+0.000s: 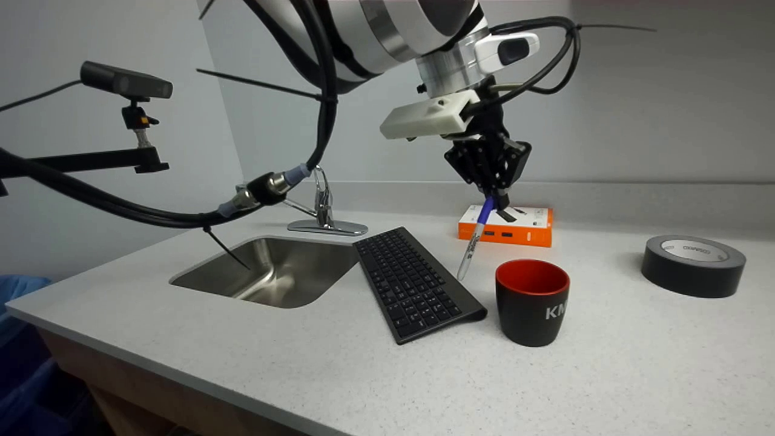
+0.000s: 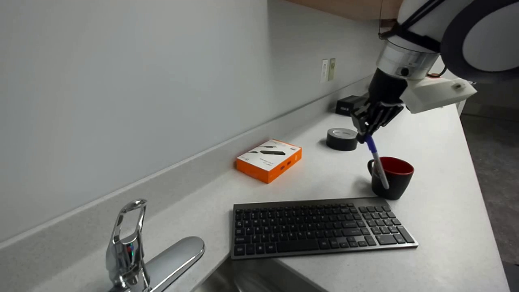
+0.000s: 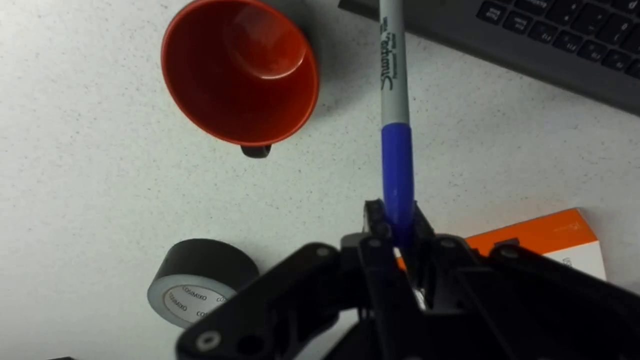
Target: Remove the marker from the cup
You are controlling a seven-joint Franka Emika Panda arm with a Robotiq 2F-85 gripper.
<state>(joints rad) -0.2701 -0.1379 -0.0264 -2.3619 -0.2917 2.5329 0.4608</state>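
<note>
Pinching the marker point(image 3: 396, 115) by its blue cap, the gripper point(image 3: 398, 217) has its fingers together on it, so I'd call that a proper hold. The gray end slants down and away from the fingertips. The cup point(image 1: 533, 309) is upright on the counter point(image 1: 636, 363), lower than the gripper and off to one side of it. In an exterior view the marker point(image 2: 377, 162) looks like it crosses the cup, but that's just overlap imo: the wrist view shows it running beside the rim with a gap, and I see no part of it in the red inside.

Progress-wise, the actual removing looks done to me. What's left, if anything, is putting it down somewhere, and the task doesn't even ask for that outright. It's not set down yet anyway; the gray end looks like it's hanging in the air, though I can't swear to what's straight under it. If the counter's the plan, I'd watch the keyboard point(image 1: 418, 287), low and ahead of the gripper, and the box point(image 2: 269, 160), low down and partly hidden behind the fingers in the wrist view.
</note>
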